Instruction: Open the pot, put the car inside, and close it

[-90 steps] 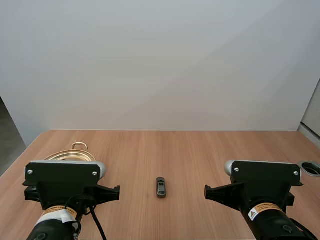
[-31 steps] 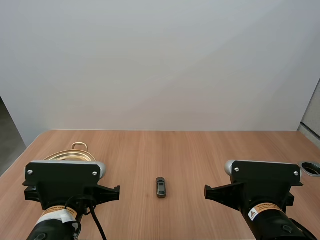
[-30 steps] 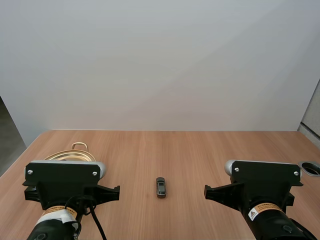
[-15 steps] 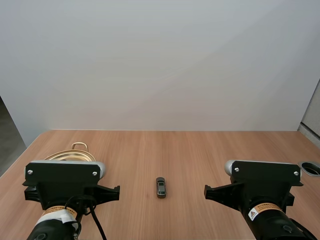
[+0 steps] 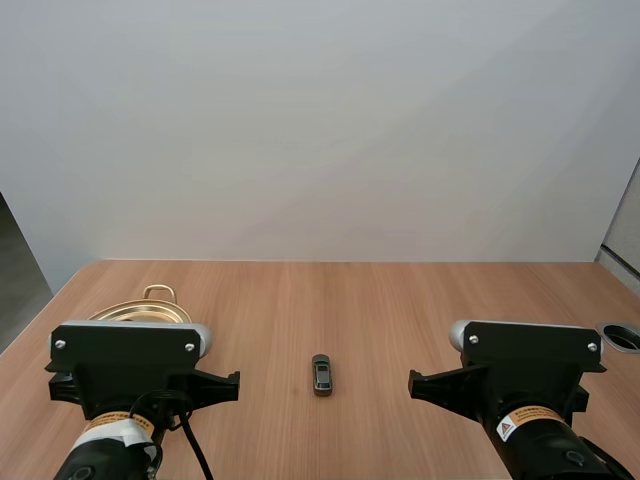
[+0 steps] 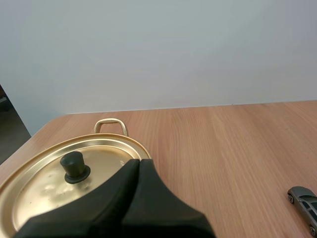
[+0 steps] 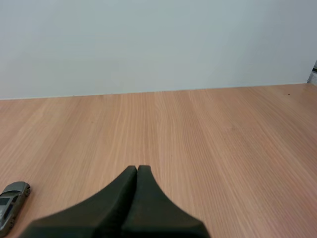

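- While both arms rest at the near edge of the desk [image 5: 400, 300], the left tool [image 6: 139, 161] has its two black fingers pressed together into one dark wedge, gripping nothing.
- The right tool [image 7: 137, 168] is closed up in the same way, its fingers lying flat against each other with nothing between them.
- The pot [image 5: 140, 308] is brass-coloured and stands on the desk's left side, just beyond the left arm [image 5: 128, 372], which hides most of it in the high view.
- Its lid [image 6: 44, 186] is on, seated flat on the rim, and a black knob [image 6: 75, 166] stands upright at the lid's middle.
- One looped handle [image 6: 110, 124] juts out from the pot's far side.
- Seen from the left wrist, the left tool's tip lies over the near part of the lid, beside the knob and apart from it; whether it touches the lid cannot be told.
- The car [image 5: 321, 374], small and grey with dark windows, lies on bare wood about midway between the two arms, its length pointing away from the bases.
- It is well apart from the pot, and it lies to the right of the left tool [image 6: 304, 201] and to the left of the right tool [image 7: 10, 206], clear of both.
- The right arm [image 5: 525, 375] is on the desk's right side, and its tool points out over bare wood.
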`<state>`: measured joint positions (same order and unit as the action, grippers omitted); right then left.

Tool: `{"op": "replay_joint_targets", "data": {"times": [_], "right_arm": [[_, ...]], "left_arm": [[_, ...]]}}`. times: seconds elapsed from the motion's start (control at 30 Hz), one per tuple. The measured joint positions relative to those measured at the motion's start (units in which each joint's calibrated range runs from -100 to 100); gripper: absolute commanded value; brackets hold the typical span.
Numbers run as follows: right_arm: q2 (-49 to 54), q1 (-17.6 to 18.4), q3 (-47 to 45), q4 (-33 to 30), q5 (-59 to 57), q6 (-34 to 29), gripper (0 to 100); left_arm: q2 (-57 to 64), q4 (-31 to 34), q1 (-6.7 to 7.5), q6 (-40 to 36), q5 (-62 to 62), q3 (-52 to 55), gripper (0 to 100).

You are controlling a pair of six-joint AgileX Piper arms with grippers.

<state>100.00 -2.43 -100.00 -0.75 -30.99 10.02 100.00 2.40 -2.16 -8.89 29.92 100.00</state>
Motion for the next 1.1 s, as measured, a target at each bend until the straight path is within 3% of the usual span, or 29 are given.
{"op": "replay_joint_targets", "data": {"times": [0.93,1.1], "right_arm": [[0.0,0.0,0.0,0.4,0.0,0.0,0],[0.0,0.0,0.0,-2.4,2.7,0.4,0]], "left_arm": [[0.0,-0.4,0.00,0.0,-0.6,0.0,0],[0.0,-0.4,0.00,0.0,-2.3,-0.1,0]]}}
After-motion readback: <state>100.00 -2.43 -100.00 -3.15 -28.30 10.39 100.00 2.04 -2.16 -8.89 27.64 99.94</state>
